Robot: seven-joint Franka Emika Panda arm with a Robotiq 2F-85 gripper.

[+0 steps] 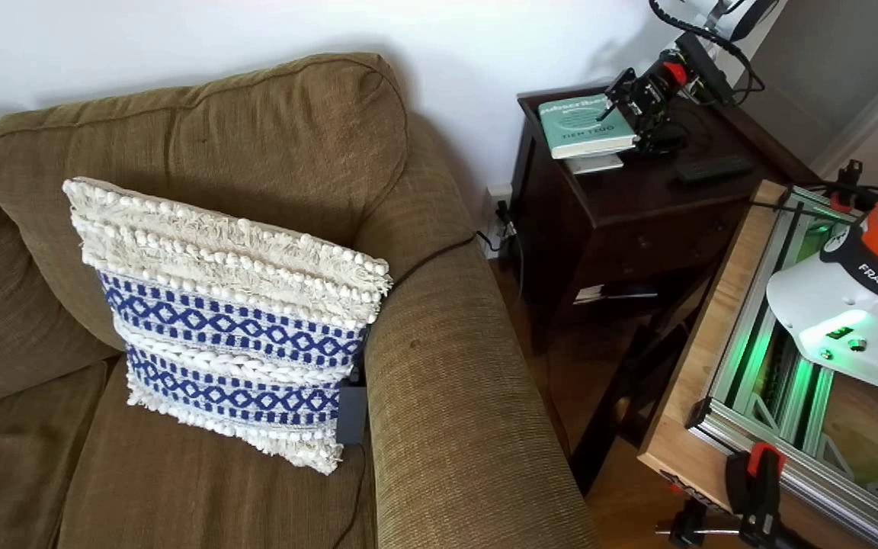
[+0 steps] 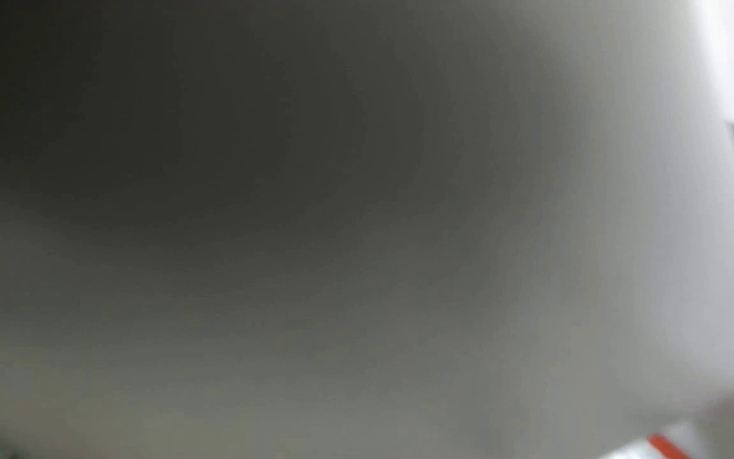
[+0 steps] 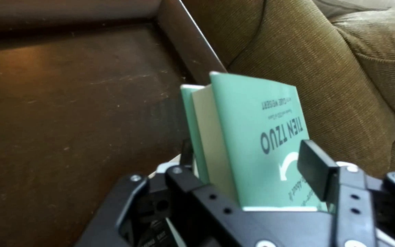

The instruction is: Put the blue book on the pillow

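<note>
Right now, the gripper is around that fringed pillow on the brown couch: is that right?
Not quite: the wrist view shows the gripper around the teal TIEN TZUO book, not the fringed pillow. The pillow does sit on the brown couch, in an exterior view.

The sofa arm (image 1: 450, 374) separates book (image 1: 578, 128) and pillow (image 1: 229, 324), apparently passable above.

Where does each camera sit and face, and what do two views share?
Wrist view: wrist-mounted, facing the blue book past the gripper.
Exterior view: raised, facing down over pillow and sofa; base and gripper show.
Exterior view: place and facing unclear, blocked by blurred grey surface; orange-banded part, perhaps base, shows.
Wrist and an exterior view share blue book, sofa, cabinet, gripper.
</note>
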